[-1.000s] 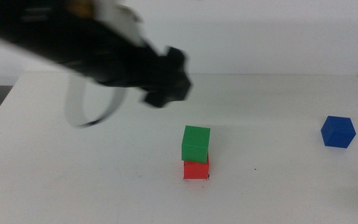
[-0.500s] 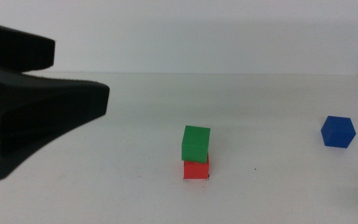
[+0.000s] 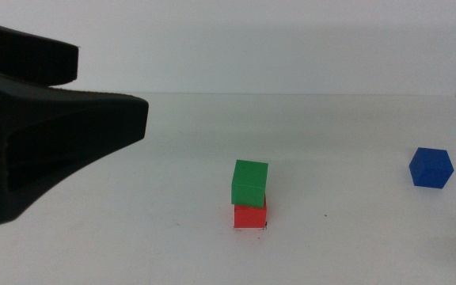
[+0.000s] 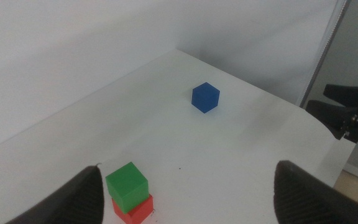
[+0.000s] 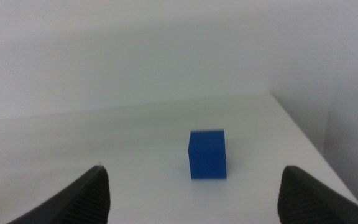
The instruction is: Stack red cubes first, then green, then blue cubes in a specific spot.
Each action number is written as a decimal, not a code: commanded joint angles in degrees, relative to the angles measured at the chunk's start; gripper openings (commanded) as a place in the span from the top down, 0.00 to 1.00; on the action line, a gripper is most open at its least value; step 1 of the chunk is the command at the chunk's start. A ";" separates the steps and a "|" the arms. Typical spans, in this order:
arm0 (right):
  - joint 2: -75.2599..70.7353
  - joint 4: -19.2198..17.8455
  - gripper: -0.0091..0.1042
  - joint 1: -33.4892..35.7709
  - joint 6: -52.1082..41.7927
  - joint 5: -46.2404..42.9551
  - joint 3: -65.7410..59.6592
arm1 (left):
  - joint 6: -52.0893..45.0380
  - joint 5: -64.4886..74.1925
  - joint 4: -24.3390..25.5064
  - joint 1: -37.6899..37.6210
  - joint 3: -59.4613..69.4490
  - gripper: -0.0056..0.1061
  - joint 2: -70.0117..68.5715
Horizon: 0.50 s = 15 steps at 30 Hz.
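While the green cube sits on the red cube, the blue cube lies well apart; left gripper and right gripper both gape empty

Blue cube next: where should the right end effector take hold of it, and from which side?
Grip the blue cube across two opposite vertical faces, coming from above. It sits flat and alone on the table, far right of the green cube on the red cube, so nothing crowds it. The right end effector is open, facing it.
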<state>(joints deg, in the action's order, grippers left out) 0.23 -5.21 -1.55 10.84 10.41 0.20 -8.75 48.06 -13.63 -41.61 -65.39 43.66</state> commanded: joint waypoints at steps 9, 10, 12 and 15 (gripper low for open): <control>20.71 4.30 0.10 -0.16 5.95 13.18 18.16 | 0.00 -1.09 -0.35 -0.11 0.16 0.11 -0.08; 25.92 3.90 0.10 -0.16 4.96 17.91 22.33 | 0.00 -1.09 -0.35 -0.11 0.16 0.11 -0.08; 34.31 3.00 0.10 -0.16 2.37 25.64 29.89 | 0.00 -1.09 -0.35 -0.11 0.16 0.11 -0.08; 44.74 1.73 0.10 -0.16 1.35 29.21 37.14 | 0.00 -1.08 -0.23 -0.11 0.16 0.11 -0.08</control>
<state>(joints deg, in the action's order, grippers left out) 41.29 -2.39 -1.55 13.34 36.83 34.64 -8.75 47.78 -13.74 -41.61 -65.39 43.76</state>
